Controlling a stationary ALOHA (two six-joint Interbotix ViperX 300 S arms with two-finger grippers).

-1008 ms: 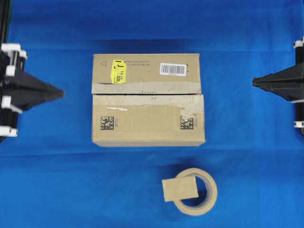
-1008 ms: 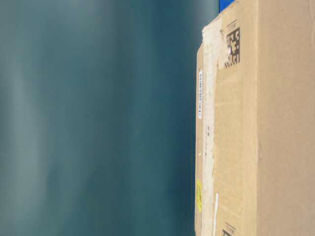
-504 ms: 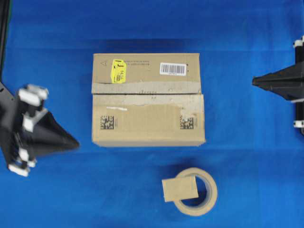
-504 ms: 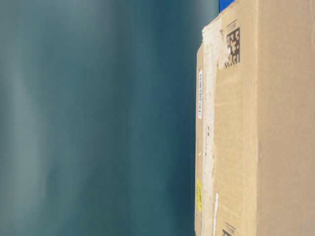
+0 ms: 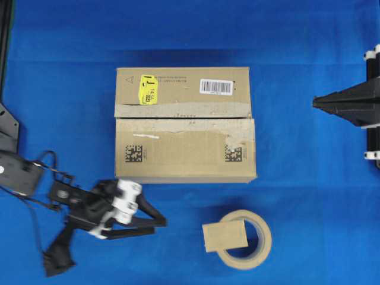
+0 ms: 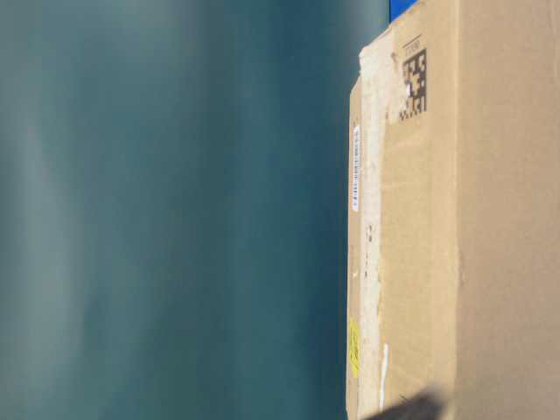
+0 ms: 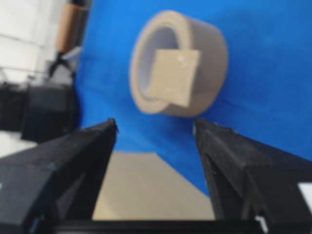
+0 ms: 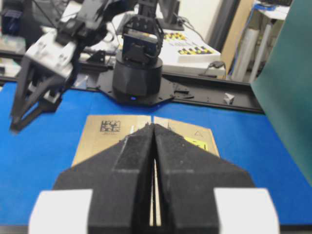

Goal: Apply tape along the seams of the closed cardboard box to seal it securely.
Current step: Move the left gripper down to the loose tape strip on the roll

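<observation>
The left gripper (image 5: pixel 159 223) hangs over the blue surface (image 5: pixel 309 196) toward its near-left corner, jaws spread wide and holding nothing, its tips aimed at the tape (image 5: pixel 224 236), a small tan piece resting on the near-left rim of a beige tape roll (image 5: pixel 256 238) by the middle of the near edge. The gripper is apart from both. The cardboard box (image 5: pixel 184 124) sits closed at the middle of the surface, its seam (image 5: pixel 178 117) running side to side across the top between strips of torn grey old tape. The right gripper (image 5: pixel 316 103) waits at the right edge with its jaws pressed together, empty. One risk, as a judgement: the tape lies flat on the roll, so the closing jaws may clamp or nudge the roll too, dragging it along or folding the tape onto itself. Another: the tape may be laid askew on the seam or over the ragged old strips, where it would hold badly. The left wrist view shows the tape (image 7: pixel 174 77) centred between the spread jaws, leaning across the roll's (image 7: pixel 204 44) opening, which the overhead view cannot confirm. The overhead view alone shows the full layout. The table-level view shows the box's (image 6: pixel 472 219) top and side, close up.
</observation>
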